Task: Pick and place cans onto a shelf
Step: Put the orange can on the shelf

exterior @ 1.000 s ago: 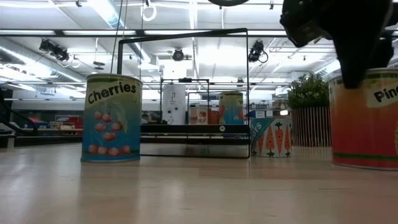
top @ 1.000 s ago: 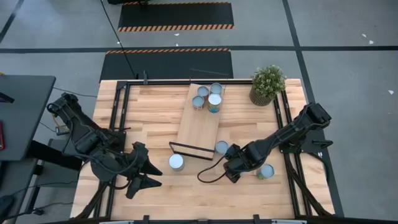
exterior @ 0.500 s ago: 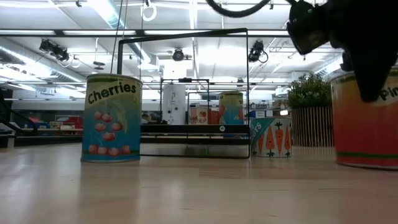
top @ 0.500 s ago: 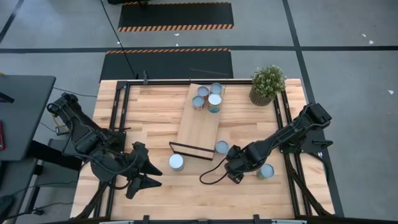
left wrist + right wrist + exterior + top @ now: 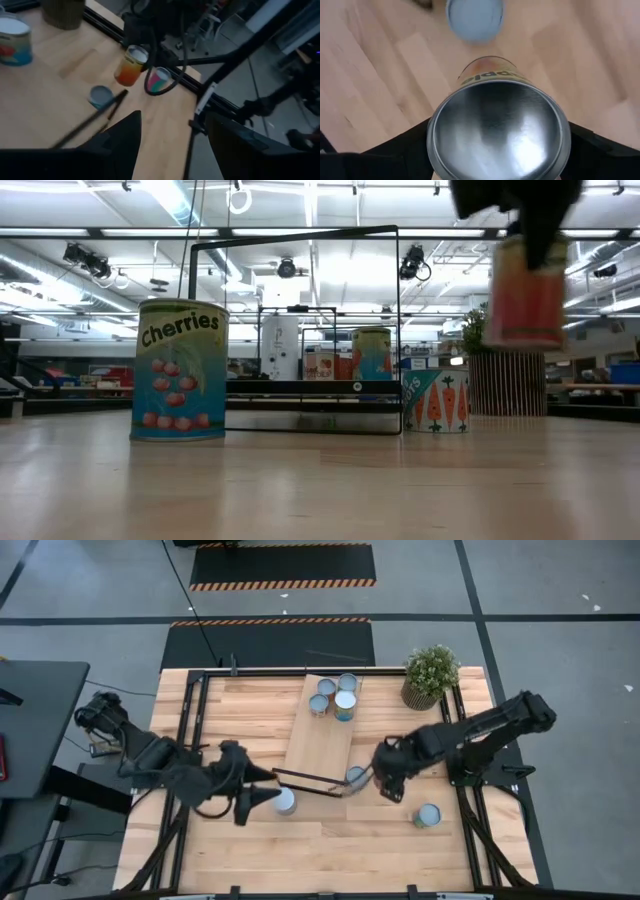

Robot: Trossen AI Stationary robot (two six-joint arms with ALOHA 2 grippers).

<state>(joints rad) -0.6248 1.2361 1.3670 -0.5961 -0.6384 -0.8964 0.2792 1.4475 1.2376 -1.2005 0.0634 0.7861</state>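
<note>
My right gripper (image 5: 386, 778) is shut on an orange-red can (image 5: 524, 292), held in the air to the right of the shelf's (image 5: 322, 738) near end with its black frame (image 5: 305, 781). The can's shiny top fills the right wrist view (image 5: 497, 131). My left gripper (image 5: 262, 793) is open and empty, just left of the Cherries can (image 5: 285, 801), which stands on the table. A carrots can (image 5: 356, 776) stands by the frame's right corner. A teal can (image 5: 428, 815) stands near the right edge. Four cans (image 5: 338, 698) stand on the shelf's far end. My right gripper pinches the orange-red can by two opposite sides just below its top rim (image 5: 440, 150) between its two fingers. The fingers come from above, pointing down. The can hangs below them, lifted clear of the table and tilted a little (image 5: 131, 65).
A potted green plant (image 5: 431, 674) stands at the far right corner. Black rails (image 5: 190, 730) run along the left and right sides of the table. Bare tabletop (image 5: 330, 850) lies along the near edge.
My right gripper has lifted the orange-red can clear of the table and carried it up and toward the far edge, near the shelf's frame. My left gripper has moved toward the table's right edge and a little far, up to the Cherries can, staying open.
</note>
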